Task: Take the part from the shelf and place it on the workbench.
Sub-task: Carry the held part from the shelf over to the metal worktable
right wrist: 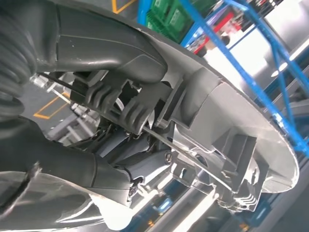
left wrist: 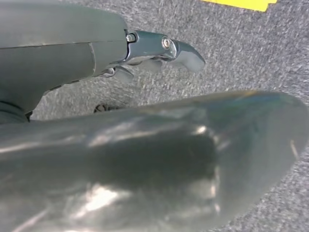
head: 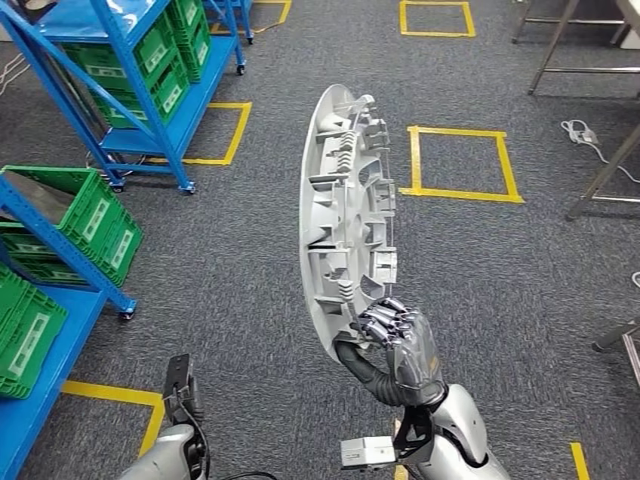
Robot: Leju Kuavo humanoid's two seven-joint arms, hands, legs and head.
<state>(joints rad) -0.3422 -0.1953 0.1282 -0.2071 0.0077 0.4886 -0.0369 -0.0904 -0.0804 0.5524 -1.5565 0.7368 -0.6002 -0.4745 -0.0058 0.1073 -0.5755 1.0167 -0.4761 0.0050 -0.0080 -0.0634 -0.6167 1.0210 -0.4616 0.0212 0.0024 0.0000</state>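
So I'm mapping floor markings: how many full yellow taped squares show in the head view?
3: one at the top centre, one beyond the part, one beside the blue shelf. Partial tape elsewhere.

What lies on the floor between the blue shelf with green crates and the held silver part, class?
Bare grey carpet. In the head view nothing stands between the shelf and the part, which the right hand grips by its lower rim.
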